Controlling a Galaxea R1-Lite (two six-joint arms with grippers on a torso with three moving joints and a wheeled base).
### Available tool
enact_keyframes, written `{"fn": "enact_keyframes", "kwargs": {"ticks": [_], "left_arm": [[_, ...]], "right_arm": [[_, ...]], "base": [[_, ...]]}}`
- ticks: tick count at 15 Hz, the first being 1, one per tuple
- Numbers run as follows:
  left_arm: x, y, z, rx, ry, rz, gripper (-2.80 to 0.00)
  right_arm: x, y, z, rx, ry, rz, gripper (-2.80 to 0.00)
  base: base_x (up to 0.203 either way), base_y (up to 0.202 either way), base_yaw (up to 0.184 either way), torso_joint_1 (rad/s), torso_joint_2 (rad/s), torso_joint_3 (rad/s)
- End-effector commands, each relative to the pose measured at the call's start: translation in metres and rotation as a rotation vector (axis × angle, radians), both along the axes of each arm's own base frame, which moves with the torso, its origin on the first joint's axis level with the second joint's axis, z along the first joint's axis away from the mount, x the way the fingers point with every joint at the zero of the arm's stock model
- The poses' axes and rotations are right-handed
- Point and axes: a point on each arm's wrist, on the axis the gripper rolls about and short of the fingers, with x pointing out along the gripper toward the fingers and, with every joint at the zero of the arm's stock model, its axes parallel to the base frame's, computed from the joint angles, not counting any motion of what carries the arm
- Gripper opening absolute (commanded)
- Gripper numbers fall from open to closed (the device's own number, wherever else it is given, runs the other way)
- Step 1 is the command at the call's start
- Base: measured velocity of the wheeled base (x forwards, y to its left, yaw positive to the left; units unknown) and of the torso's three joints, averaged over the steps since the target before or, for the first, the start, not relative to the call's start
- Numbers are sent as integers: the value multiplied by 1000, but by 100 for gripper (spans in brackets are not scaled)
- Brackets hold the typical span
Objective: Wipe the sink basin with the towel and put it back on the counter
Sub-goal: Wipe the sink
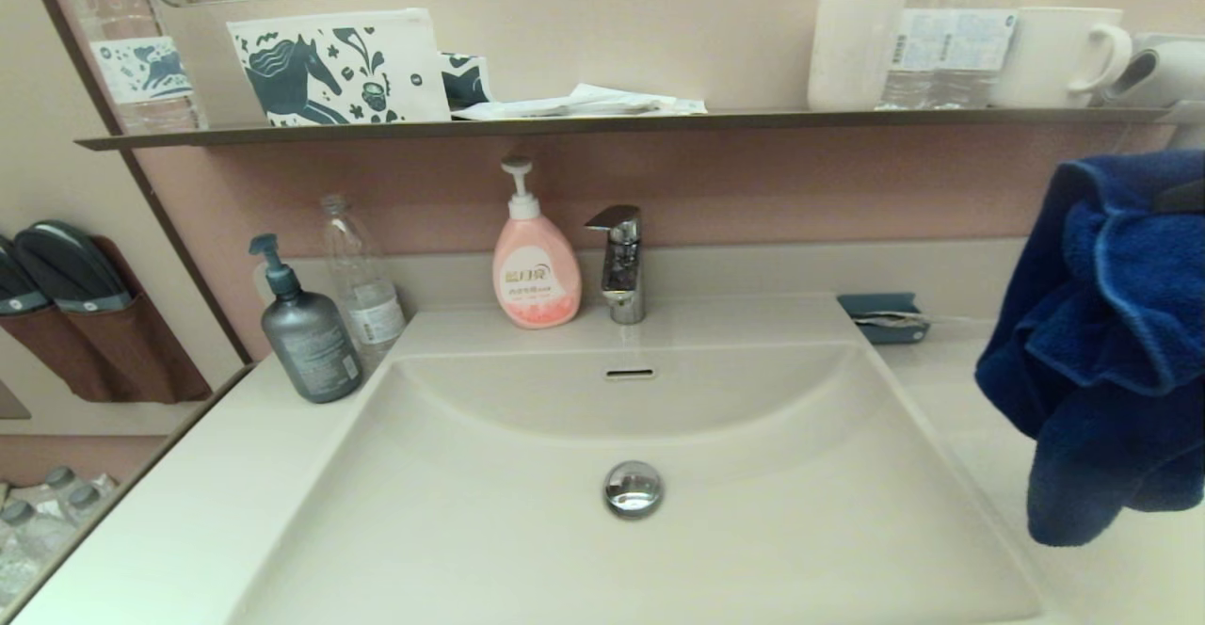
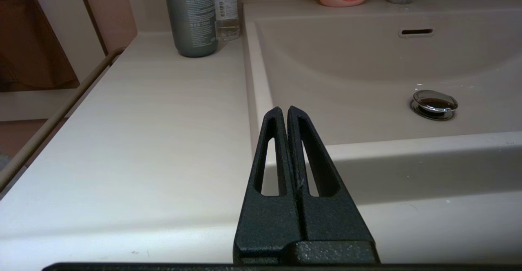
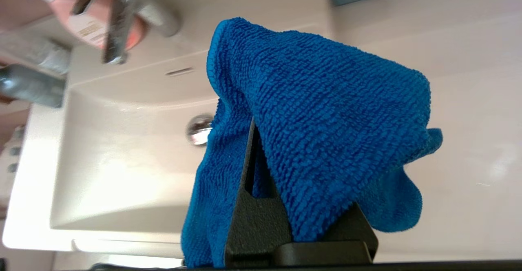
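The royal-blue towel point(image 1: 1111, 343) hangs bunched in the air at the right, above the counter point(image 1: 960, 418) and just beyond the sink basin's point(image 1: 490, 531) right rim. My right gripper point(image 1: 1181, 197) is shut on it. In the right wrist view the towel point(image 3: 326, 120) drapes over the black fingers point(image 3: 253, 205) and hides their tips. The basin is bare, with its chrome drain plug point(image 1: 633, 488) and overflow slot point(image 1: 629, 374) showing. My left gripper point(image 2: 283, 109) is shut on nothing, low over the counter point(image 2: 142, 120) by the basin's front left corner.
A chrome faucet point(image 1: 617, 263) and a pink soap pump point(image 1: 535, 272) stand behind the basin. A grey pump bottle point(image 1: 306, 328) and a clear bottle point(image 1: 358, 267) stand at the back left. A teal tray point(image 1: 882, 316) lies at the back right. A dark shelf point(image 1: 612, 121) overhangs.
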Motion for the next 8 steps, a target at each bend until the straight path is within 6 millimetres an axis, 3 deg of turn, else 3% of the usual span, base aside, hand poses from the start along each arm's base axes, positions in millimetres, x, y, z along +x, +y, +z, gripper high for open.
{"fn": "enact_keyframes", "kwargs": {"ticks": [1, 6, 8], "left_arm": [[0, 0, 0, 0, 1, 0, -280], [0, 0, 0, 0, 1, 0, -280], [0, 0, 0, 0, -1, 0, -280]], "right_arm": [[30, 40, -17, -11, 84, 52, -280], [97, 112, -75, -37, 235, 20, -280], [115, 140, -100, -40, 272, 38, -280]], "base": [[0, 0, 0, 0, 0, 0], [0, 0, 0, 0, 0, 0], [0, 0, 0, 0, 0, 0]]}}
